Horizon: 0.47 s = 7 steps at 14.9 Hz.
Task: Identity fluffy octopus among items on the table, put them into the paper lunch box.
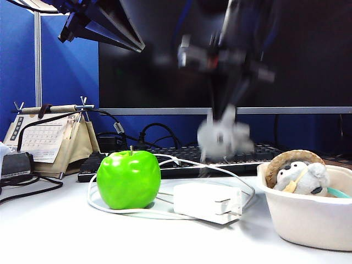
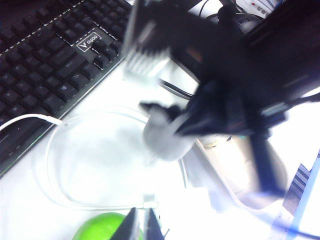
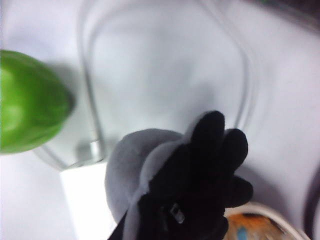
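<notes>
Transit of small light-grey plush octopus [image 1: 224,136], pinched in right gripper [image 1: 223,124], held aloft in front of black keyboard [image 1: 176,157].

Hung clear of white worktop [image 1: 66,231], between glossy green apple [image 1: 128,179] and cream-white paper lunch box [image 1: 308,214], nearer white power adapter block [image 1: 208,202]. Blurred in exterior and left wrist views; seen gripped by soft body in right wrist view [image 3: 150,185]. Left gripper [image 2: 140,226] poised over apple, fingertips close together, nothing between them. Box already partly filled by white-faced plush with brown back [image 1: 300,173]; risk judged: octopus landing on that toy or rolled rim and tumbling out, or slipping early from shallow pinch. Looped white cable [image 1: 165,212] a possible snag low down. Open air above adapter toward box apparently free.
</notes>
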Each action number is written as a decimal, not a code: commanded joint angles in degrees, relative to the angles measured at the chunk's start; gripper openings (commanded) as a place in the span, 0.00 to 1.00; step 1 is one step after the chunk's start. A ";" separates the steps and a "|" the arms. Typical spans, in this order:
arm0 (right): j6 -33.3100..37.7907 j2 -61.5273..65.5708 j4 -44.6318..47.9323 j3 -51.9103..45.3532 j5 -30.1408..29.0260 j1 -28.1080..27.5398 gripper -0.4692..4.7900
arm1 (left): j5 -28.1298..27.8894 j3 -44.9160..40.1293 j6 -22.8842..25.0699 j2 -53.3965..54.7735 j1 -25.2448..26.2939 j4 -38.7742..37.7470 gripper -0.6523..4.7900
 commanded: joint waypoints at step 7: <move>-0.31 -13.86 -9.99 1.36 0.87 0.02 0.09 | 0.35 0.26 -0.17 -0.22 0.02 -0.42 0.17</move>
